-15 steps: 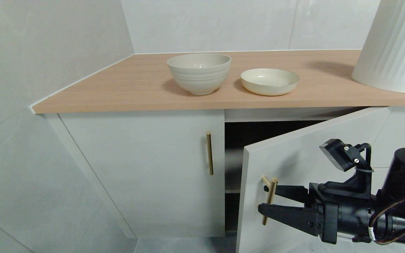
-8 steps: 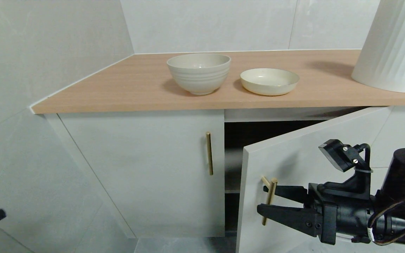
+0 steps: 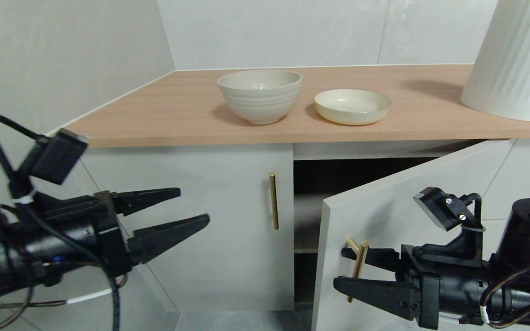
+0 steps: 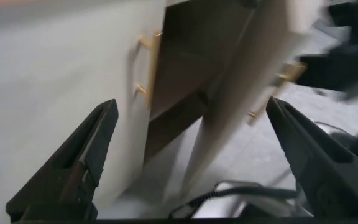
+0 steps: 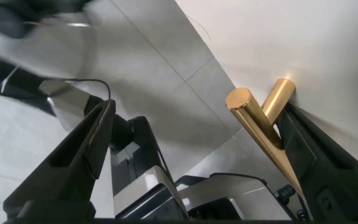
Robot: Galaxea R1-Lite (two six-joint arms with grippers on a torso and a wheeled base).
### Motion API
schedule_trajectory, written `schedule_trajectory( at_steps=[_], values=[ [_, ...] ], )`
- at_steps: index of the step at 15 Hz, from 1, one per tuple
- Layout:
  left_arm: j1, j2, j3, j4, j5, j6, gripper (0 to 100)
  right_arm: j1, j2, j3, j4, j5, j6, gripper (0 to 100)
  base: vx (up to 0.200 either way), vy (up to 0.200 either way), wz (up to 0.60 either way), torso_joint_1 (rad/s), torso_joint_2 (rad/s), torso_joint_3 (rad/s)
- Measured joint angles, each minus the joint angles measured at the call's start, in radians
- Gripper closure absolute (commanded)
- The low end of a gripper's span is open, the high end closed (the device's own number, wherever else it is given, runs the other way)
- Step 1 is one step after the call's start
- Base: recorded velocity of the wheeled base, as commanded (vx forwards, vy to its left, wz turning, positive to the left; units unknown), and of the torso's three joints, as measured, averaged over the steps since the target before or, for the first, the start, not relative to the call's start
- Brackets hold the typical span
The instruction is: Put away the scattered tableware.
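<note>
1. Fingers of right gripper [image 3: 340, 266] are spread, not clamped. They straddle the brass handle [image 3: 360, 259] of the right cabinet door [image 3: 384, 193]; in right wrist view the bar rests vs one finger only. Door is part open.
2. Left gripper [image 3: 194, 204]: fingers also released, holding nothing, raised in front of the shut left door [image 3: 191, 230].
3. Tableware untouched: bowl [image 3: 259, 94] & shallow dish [image 3: 352, 106] sit side by side, apart, on the desk [image 3: 154, 124] above the cab. Nothing stored yet.
4. Risk: handle is hooked, not gripped, so it prob. slips out if the pull leaves the door's arc. A half-open door would block the shelf [image 3: 304, 250].
5. Left arm is clear of the door's swing path.
6. Later: bowl is wide & round-sided, dish low-rimmed. Either may skid or tip near the desk edge in a poor pinch.
</note>
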Motion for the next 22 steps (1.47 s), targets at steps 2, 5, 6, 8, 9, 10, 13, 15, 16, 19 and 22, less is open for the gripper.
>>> schedule_trajectory(
  at_steps=[2, 5, 6, 8, 9, 10, 13, 15, 16, 19, 22],
  values=[
    [-0.064, 0.121, 0.045, -0.121, 0.023, -0.055, 0, 0.0, -0.001, 0.001, 0.0, 0.0, -0.001, 0, 0.0, 0.0, 0.0, 0.0, 0.0, 0.0],
    [-0.148, 0.206, 0.077, -0.14, 0.034, -0.08, 0, 0.0, -0.001, 0.002, 0.001, 0.0, -0.001, 0, 0.0, 0.0, 0.0, 0.0, 0.0, 0.0],
    [-0.163, 0.22, 0.081, -0.14, 0.035, -0.08, 0, 0.0, 0.0, 0.001, 0.002, 0.0, -0.001, 0, 0.0, 0.0, 0.0, 0.0, 0.0, 0.0],
    [-0.184, 0.237, 0.087, -0.14, 0.035, -0.08, 0, 0.0, 0.0, 0.001, 0.002, 0.0, -0.001, 0, 0.0, 0.0, 0.0, 0.0, 0.0, 0.0],
    [-0.19, 0.242, 0.089, -0.14, 0.035, -0.08, 0, 0.0, 0.0, 0.001, 0.002, 0.0, -0.001, 0, 0.0, 0.0, 0.0, 0.0, 0.0, 0.0],
    [-0.193, 0.246, 0.092, -0.14, 0.036, -0.08, 0, 0.0, 0.001, 0.001, 0.002, 0.0, -0.001, 0, 0.0, 0.0, 0.0, 0.0, 0.0, 0.0],
    [-0.204, 0.251, 0.096, -0.14, 0.04, -0.08, 100, 0.0, 0.002, 0.001, 0.002, 0.0, -0.001, 0, 0.0, 0.0, 0.0, 0.0, 0.0, 0.0],
    [-0.209, 0.252, 0.097, -0.14, 0.04, -0.08, 100, 0.0, 0.002, 0.002, 0.002, 0.0, -0.001, 0, 0.0, 0.0, 0.0, 0.0, 0.0, 0.0],
    [-0.21, 0.252, 0.095, -0.142, 0.04, -0.079, 100, 0.0, 0.002, 0.002, 0.002, 0.0, -0.001, 0, 0.0, 0.0, 0.0, 0.0, 0.0, 0.0],
    [-0.211, 0.25, 0.094, -0.142, 0.04, -0.075, 100, 0.0, 0.002, 0.002, 0.003, 0.0, -0.001, 0, 0.0, 0.0, 0.0, 0.0, 0.0, 0.0],
    [-0.215, 0.258, 0.072, -0.142, 0.039, -0.076, 100, 0.0, 0.002, 0.001, 0.003, -0.001, -0.002, 0, 0.0, 0.0, 0.0, 0.0, 0.0, 0.0]
  ],
)
